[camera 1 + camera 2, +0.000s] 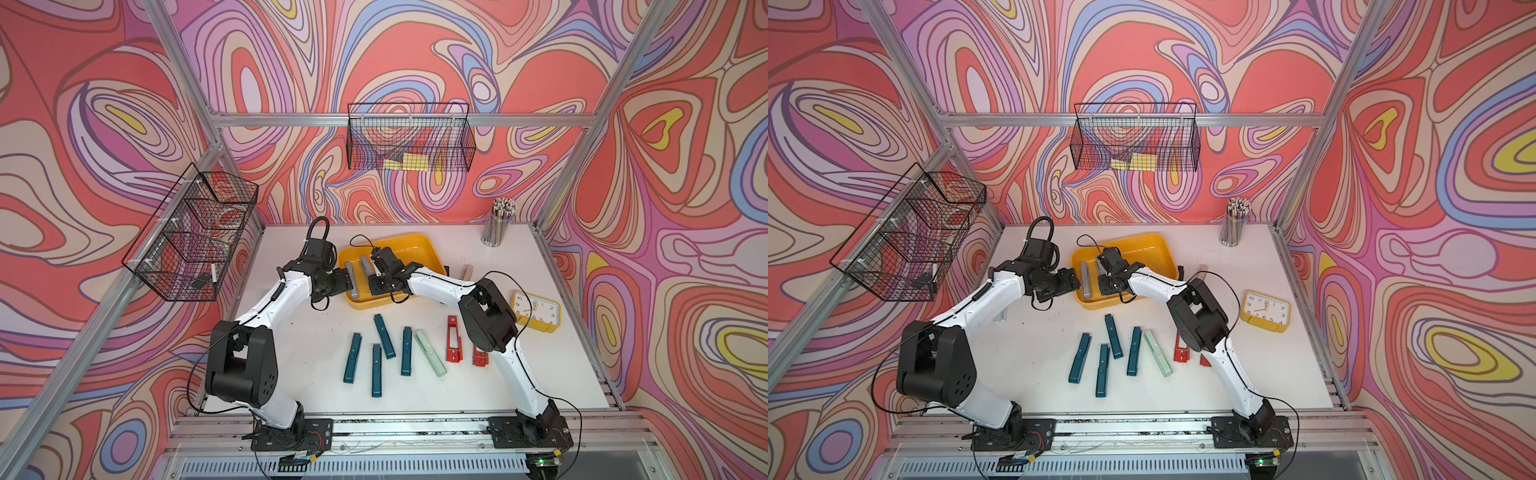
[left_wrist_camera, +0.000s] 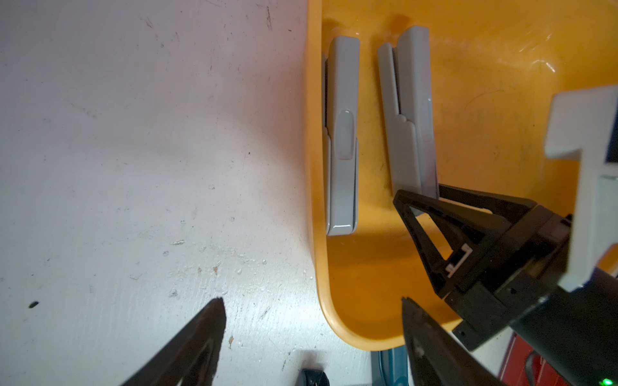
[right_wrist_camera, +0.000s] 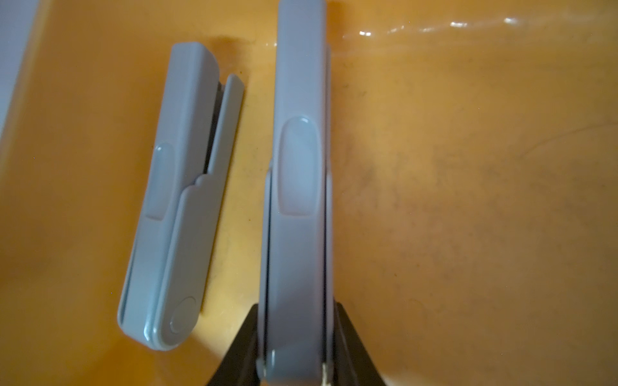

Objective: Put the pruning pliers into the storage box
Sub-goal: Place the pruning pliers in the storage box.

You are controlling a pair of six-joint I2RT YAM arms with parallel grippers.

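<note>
Inside the shallow yellow plastic tray (image 2: 501, 100), the right gripper (image 2: 419, 194) clamps the end of a slim grey bar-shaped plier (image 2: 411, 110), just beside its grey twin (image 2: 341, 150) by the tray wall. Best to settle it flat before letting go. The left gripper (image 2: 312, 300) gapes empty over the tray's rim.

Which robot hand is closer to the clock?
Right. The right gripper holds grey pliers inside the tray; the left gripper is open at the tray edge farther from the clock.
</note>
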